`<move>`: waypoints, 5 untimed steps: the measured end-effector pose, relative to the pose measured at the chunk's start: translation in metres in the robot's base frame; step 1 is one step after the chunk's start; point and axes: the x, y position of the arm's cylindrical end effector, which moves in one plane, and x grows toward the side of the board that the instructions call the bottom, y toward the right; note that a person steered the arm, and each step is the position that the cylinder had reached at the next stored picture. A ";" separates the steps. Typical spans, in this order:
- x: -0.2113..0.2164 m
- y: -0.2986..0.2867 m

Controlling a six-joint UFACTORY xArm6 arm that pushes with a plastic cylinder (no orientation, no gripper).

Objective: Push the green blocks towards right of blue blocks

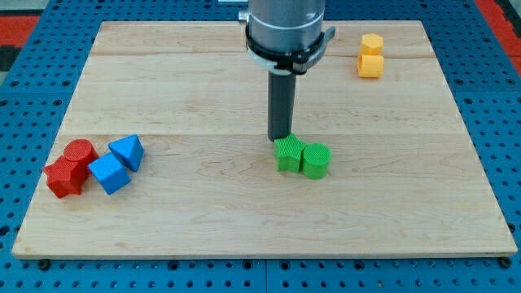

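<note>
Two green blocks sit side by side near the board's middle: a green star-like block [288, 154] on the left and a green cylinder [316, 160] touching it on the right. My tip [281, 138] rests right at the upper left edge of the green star-like block. Two blue blocks lie at the view's left: a blue triangular block [128, 150] and a blue cube [109, 173] just below it. The green blocks are far to the right of the blue ones.
A red cylinder [80, 152] and a red star-like block [64, 177] sit left of the blue blocks. Two yellow blocks [371, 55] are stacked close together at the top right. The wooden board [244, 220] lies on a blue pegboard.
</note>
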 end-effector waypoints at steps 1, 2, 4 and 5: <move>0.004 0.000; 0.016 -0.010; -0.013 -0.006; -0.003 0.034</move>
